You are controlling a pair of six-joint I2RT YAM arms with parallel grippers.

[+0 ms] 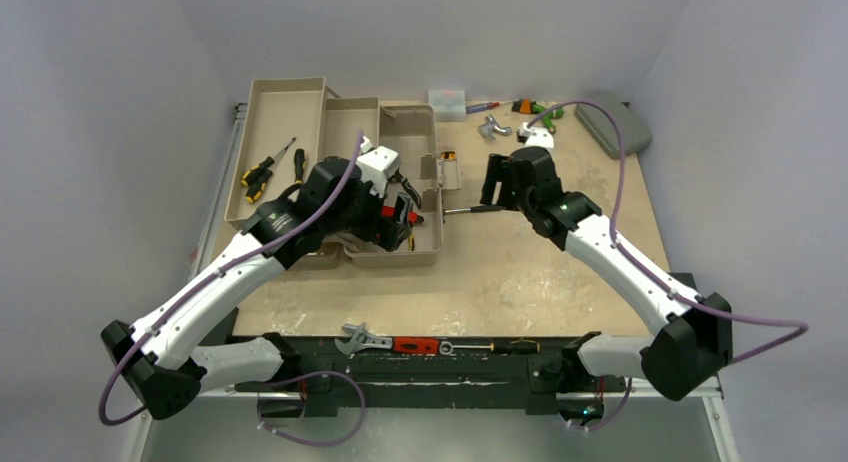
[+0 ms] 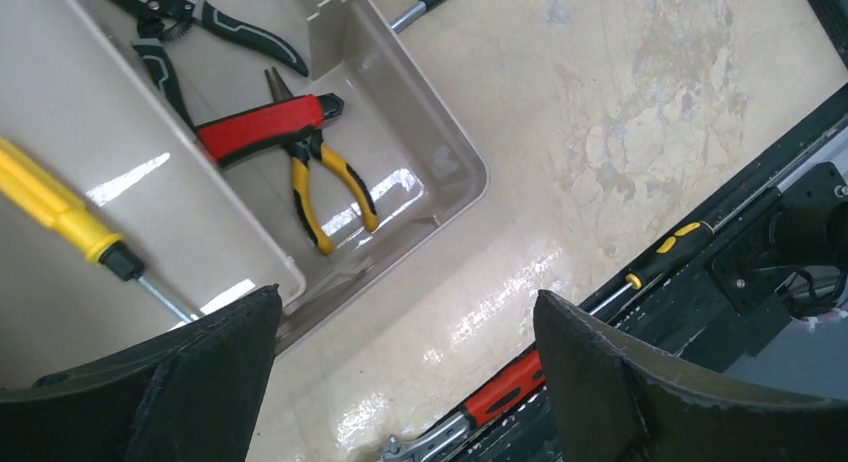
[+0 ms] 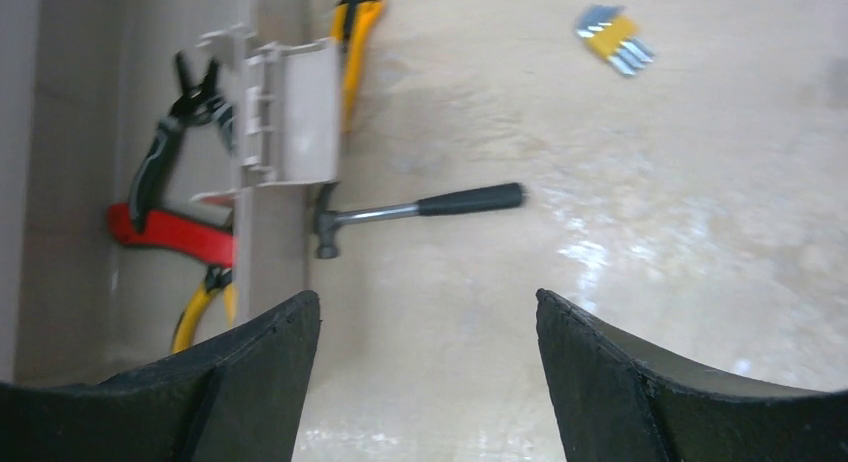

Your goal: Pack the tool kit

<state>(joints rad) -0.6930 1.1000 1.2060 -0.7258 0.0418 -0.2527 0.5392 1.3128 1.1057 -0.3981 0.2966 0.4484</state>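
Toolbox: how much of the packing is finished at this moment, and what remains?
Done: yellow pliers, a red-handled tool and black pliers lie inside the toolbox. In hand: nothing; the left fingers and right fingers are open and empty. Left: the hammer beside the box, the tools at the near edge, and the trays, not folded in.

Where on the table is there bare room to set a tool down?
Widest bare patch: tabletop right of the toolbox, between the hammer and the tool row at the near edge. The leftmost tray is bare at its far end. Crowded: the far edge, clear box to grey case.
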